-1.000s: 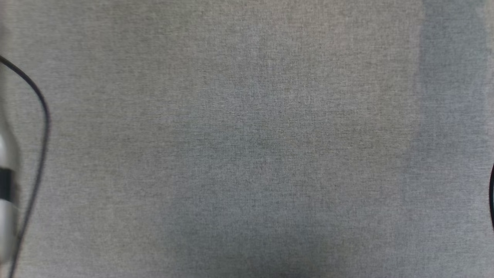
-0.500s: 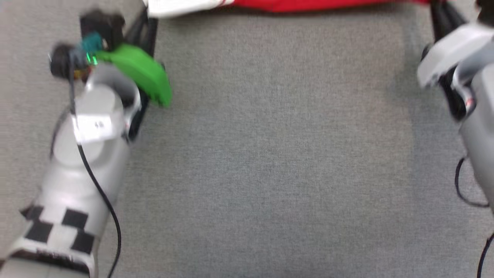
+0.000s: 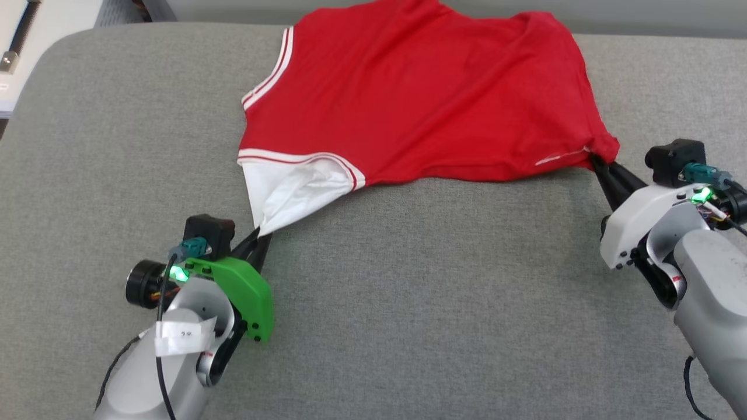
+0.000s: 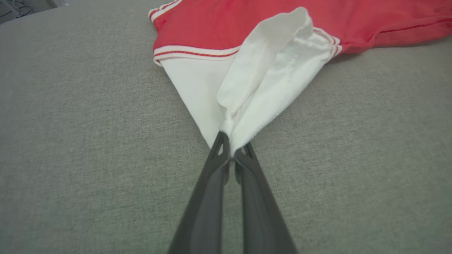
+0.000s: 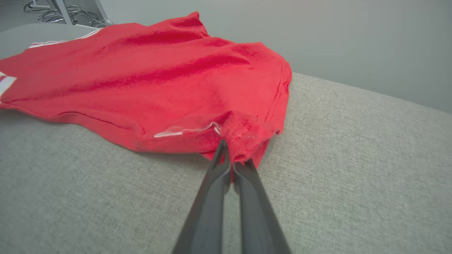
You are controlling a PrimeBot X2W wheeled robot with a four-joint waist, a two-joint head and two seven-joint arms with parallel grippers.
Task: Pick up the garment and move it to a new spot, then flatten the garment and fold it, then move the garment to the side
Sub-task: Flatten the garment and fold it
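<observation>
I'm looking at a grey woven fabric surface (image 3: 408,326) with a rounded corner, a plain pale wall (image 5: 353,35) behind it, and (far left) a white box (image 3: 64,23).

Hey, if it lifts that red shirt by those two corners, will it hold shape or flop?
Probably flop: the shirt drapes in soft folds and bunches at the right pincer. Likely light: a fingertip pinch by the left pincer holds its white sleeve taut.
</observation>
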